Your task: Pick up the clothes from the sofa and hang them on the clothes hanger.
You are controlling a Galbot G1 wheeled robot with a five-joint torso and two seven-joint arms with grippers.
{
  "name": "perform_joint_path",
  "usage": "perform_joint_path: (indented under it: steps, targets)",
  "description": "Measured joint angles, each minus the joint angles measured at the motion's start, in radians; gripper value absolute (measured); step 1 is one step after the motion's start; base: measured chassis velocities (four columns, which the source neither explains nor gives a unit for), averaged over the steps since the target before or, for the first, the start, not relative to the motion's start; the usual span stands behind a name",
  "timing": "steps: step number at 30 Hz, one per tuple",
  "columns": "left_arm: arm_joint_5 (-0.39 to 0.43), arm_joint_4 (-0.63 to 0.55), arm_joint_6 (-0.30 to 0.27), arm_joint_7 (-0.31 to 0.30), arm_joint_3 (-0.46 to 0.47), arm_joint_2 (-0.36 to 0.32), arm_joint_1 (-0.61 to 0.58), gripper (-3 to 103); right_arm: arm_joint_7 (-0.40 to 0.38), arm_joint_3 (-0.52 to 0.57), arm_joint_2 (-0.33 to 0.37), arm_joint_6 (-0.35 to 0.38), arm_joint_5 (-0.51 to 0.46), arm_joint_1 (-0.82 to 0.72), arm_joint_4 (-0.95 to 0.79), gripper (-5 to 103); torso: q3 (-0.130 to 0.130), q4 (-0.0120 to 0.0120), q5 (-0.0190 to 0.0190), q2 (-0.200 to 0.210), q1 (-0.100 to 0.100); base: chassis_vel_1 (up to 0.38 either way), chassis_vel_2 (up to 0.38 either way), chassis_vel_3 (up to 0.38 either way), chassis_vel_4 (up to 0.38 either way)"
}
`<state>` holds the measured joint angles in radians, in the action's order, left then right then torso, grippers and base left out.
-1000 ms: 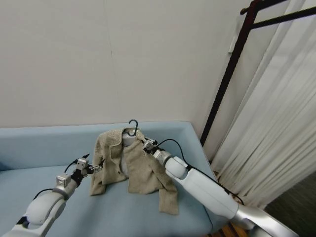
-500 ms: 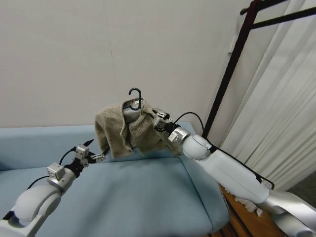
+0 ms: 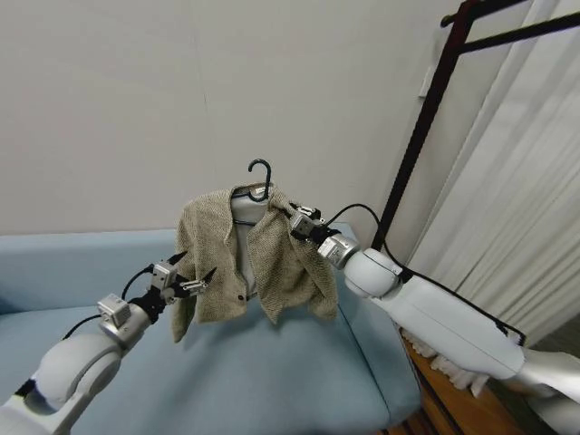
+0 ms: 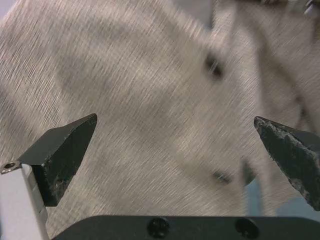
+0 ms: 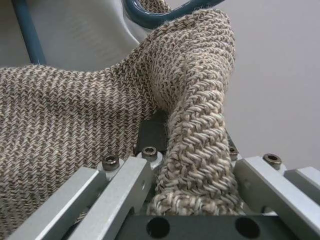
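Observation:
A beige knitted cardigan (image 3: pixel 245 267) on a dark blue hanger (image 3: pixel 258 181) hangs in the air above the light blue sofa (image 3: pixel 263 381). My right gripper (image 3: pixel 299 220) is shut on the cardigan's shoulder by the hanger; the right wrist view shows the knit (image 5: pixel 195 150) pinched between the jaws and the hanger (image 5: pixel 160 12) close behind. My left gripper (image 3: pixel 193 279) is open just in front of the cardigan's lower left front. In the left wrist view its dark fingertips (image 4: pixel 65 150) stand wide apart with the fabric (image 4: pixel 160 115) behind them.
A dark clothes rack (image 3: pixel 426 118) with a top bar stands at the right, beside a pale curtain (image 3: pixel 517 199). A plain wall lies behind the sofa. Wooden floor (image 3: pixel 444 403) shows by the sofa's right end.
My right gripper has lifted the cardigan on its hanger off the sofa and carried it up and to the right. The cardigan now hangs free. My left gripper rose and followed it.

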<state>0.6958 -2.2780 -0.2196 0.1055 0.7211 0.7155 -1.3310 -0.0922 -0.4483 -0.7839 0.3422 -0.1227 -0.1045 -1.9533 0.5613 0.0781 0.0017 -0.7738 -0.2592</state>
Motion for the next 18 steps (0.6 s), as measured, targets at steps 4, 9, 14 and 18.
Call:
perform_joint_path:
  steps: [4, 9, 14, 18]
  targets:
    - [0.008, -0.024, -0.004, -0.015, -0.002, 0.020, 0.011, 100, -0.011, -0.107, -0.051, 0.022, -0.022, 0.085, 0.019, 10, 0.000, -0.0003, -0.0005, 0.000, 0.000, 0.000, 0.000, 0.000, 0.000]
    - [-0.002, -0.028, -0.064, -0.095, 0.002, 0.026, 0.023, 100, -0.009, -0.179, -0.132, 0.037, -0.035, 0.158, 0.052, 10, 0.000, -0.0006, -0.0006, 0.000, 0.000, 0.000, 0.000, 0.000, 0.000]
    - [-0.023, -0.043, -0.118, -0.198, 0.002, 0.056, 0.012, 100, -0.008, -0.207, -0.170, 0.048, -0.046, 0.176, 0.076, 10, 0.000, -0.0005, -0.0006, 0.000, 0.000, 0.000, 0.000, 0.000, 0.000]
    - [-0.046, -0.034, -0.124, -0.229, -0.004, 0.062, 0.015, 100, -0.008, -0.212, -0.174, 0.053, -0.055, 0.182, 0.080, 10, 0.000, 0.0000, -0.0003, 0.000, 0.000, 0.000, 0.000, 0.000, 0.000]
